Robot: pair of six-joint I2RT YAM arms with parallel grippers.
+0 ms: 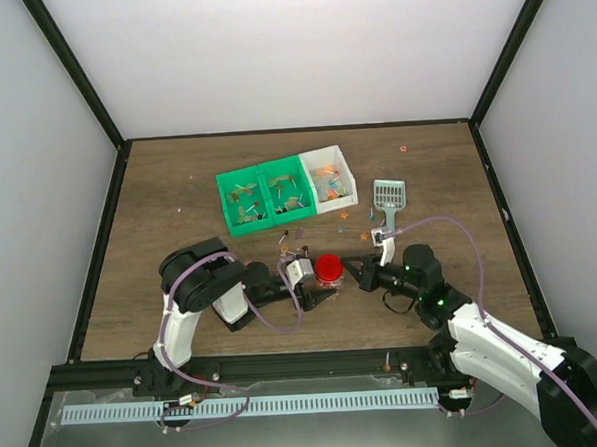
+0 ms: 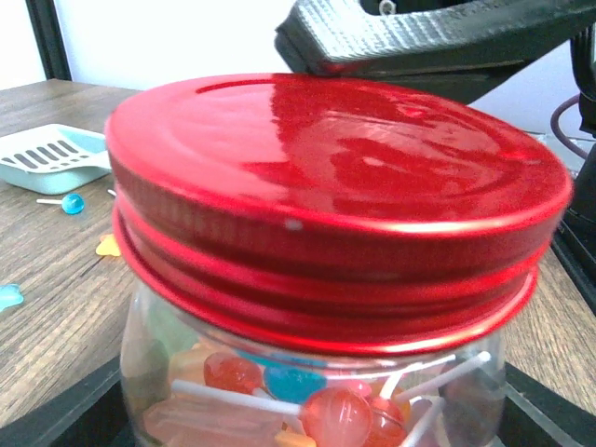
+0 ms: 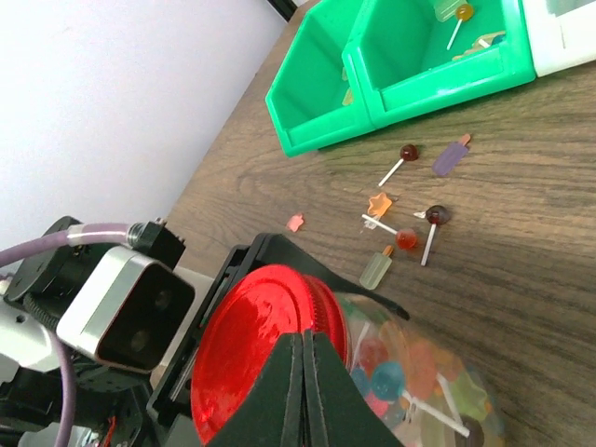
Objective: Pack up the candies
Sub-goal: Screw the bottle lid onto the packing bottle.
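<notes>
Candies (image 2: 326, 414), small red, orange, pink and blue lollipops and sweets, fill the glass jar (image 3: 424, 368) under its red lid (image 2: 335, 158) mid-table (image 1: 182, 290), a few loose just beyond on the far side; left gripper (image 1: 320, 282) grasps the jar, jaws wide; right gripper (image 3: 304, 358) clenched empty, tips at the lid's rim.

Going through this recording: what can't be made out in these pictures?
- Left wrist: the jar is cut off by the lower edge, so whether it stands on the table is unclear.
- Right wrist: the shut right gripper hides part of the red lid; whether it touches is unclear.
- Top external: what lies in the green bins is too small to identify.
</notes>
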